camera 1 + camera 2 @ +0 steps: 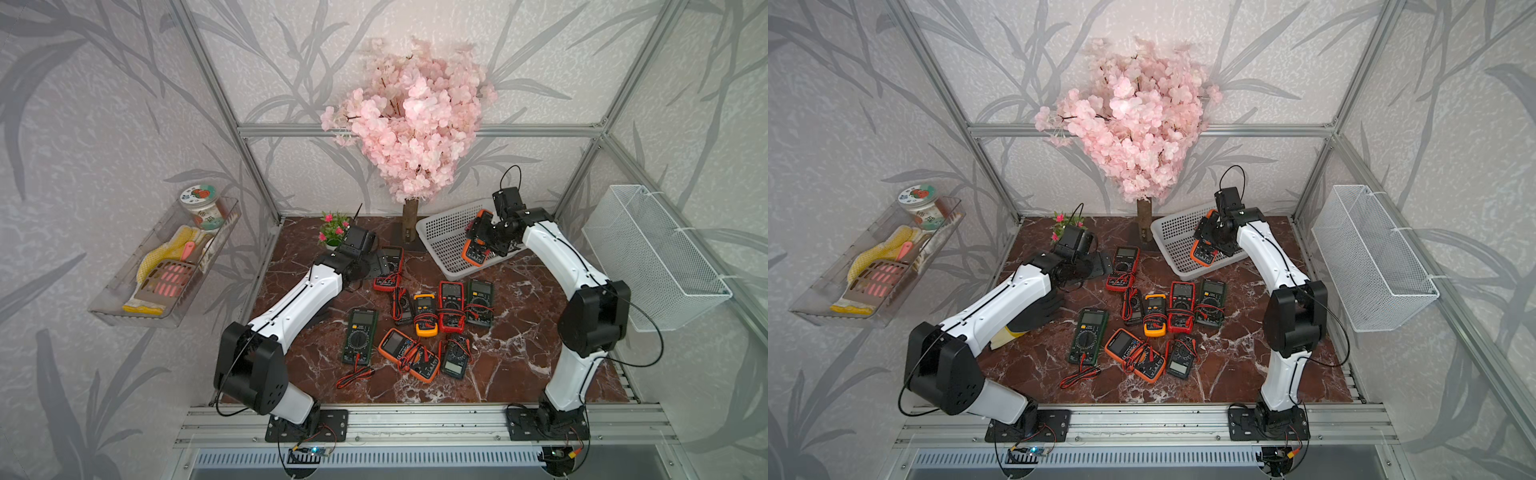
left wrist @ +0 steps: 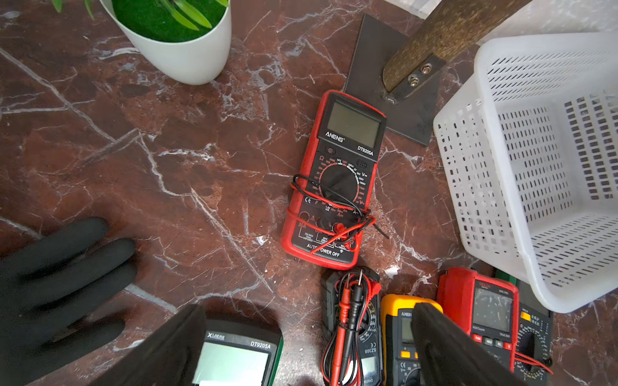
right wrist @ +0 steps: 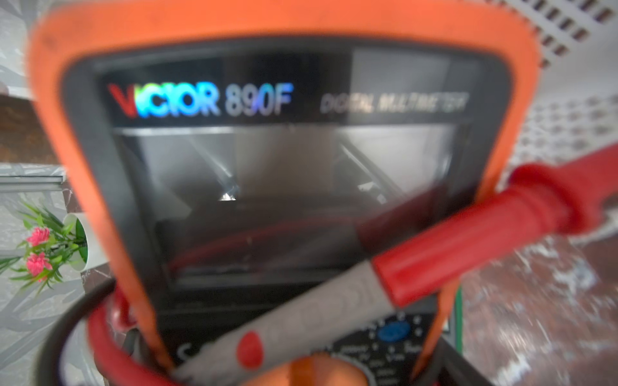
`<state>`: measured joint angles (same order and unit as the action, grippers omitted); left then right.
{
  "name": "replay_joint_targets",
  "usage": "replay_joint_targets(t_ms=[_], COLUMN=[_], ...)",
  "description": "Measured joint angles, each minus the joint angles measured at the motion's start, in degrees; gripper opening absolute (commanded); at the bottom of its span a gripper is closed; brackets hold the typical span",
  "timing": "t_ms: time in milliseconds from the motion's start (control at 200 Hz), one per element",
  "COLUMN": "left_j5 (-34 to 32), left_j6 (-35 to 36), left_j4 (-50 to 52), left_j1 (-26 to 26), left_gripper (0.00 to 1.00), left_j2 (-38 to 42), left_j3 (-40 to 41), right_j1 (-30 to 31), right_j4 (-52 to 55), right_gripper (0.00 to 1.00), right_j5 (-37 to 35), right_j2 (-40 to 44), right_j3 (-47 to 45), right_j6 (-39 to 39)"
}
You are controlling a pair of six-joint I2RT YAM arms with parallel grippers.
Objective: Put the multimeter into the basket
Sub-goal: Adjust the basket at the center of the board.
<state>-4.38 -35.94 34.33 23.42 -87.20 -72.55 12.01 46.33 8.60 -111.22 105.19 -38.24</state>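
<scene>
1. The red-brown marble-patterned bench (image 1: 519,332) is carrying everything, and a loose cluster of multimeters (image 1: 451,305) is lying around its middle.
2. The low white perforated plastic basket (image 1: 440,232) is sitting at the bench's far right, just beside the brown trunk of a pink blossom tree (image 1: 411,224).
3. The orange-cased digital multimeter (image 1: 475,251) is hanging tilted inside the basket, towards its right side. Whether its lower end is touching the basket floor, I cannot tell. A red test probe (image 3: 468,240) is lying across its face.
4. The right gripper (image 1: 488,239) is clamping part-closed around this orange multimeter's body.
5. The left gripper (image 1: 380,266) is standing spread fully wide, holding nothing, and hovering near a red-cased multimeter (image 2: 334,180) that is wrapped in its leads.
</scene>
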Motion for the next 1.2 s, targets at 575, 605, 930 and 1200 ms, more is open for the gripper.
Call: replay_joint_targets(t_ms=[575,605,930,1200], left_j5=[1.4,1.6,3.5,5.6], left_j6=[0.8,0.9,0.9,1.2], left_j4=[0.9,1.0,0.9,0.8], left_j1=[0.1,0.1,0.1,0.1], left_gripper=[1.00,1.00,1.00,1.00], left_j2=[-6.5,-6.6,-10.3,-13.4], left_j3=[-5.0,-5.0,-6.7,-9.2], right_j1=[-4.8,-5.5,-10.7,-9.9], right_j4=[15.9,16.4,17.7,16.7], right_gripper=[0.43,0.43,0.41,0.38], right_j5=[-5.9,-6.2,-10.3,-10.3], right_j2=[-39.1,-39.4,-38.8,-29.6], right_j3=[52.6,52.4,42.4,26.6], right_j6=[9.7,9.6,10.3,10.4])
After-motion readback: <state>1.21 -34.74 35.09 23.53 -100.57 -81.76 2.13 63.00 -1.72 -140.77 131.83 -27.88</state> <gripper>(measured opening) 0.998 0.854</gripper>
